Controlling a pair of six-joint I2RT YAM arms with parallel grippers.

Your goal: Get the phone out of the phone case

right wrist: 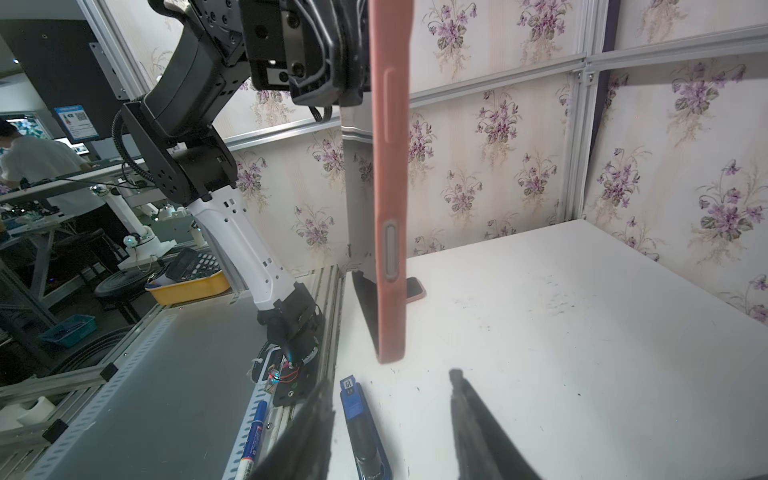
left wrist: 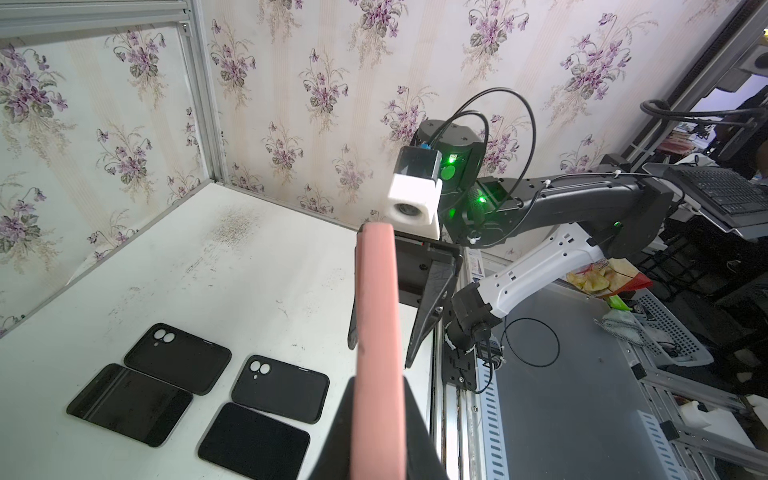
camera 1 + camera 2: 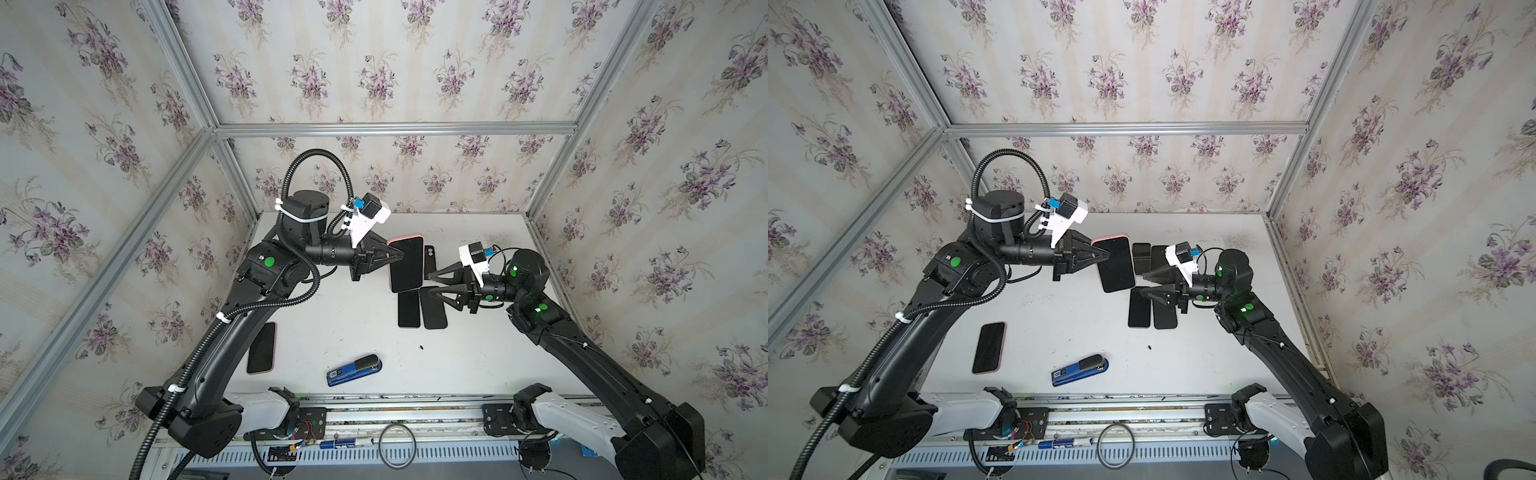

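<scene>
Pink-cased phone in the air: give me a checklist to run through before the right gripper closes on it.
1. Left gripper pinches the pink-cased phone, lifted off the table: ok.
2. Right gripper jaws apart and empty: ok.
3. Pink case edge centred between the right fingers: ok.
4. Those fingers around the case: not ok, tips just short of it.
5. Case loosened at any corner: cannot tell.
6. Loose black phones below clear of the right gripper: ok.
</scene>
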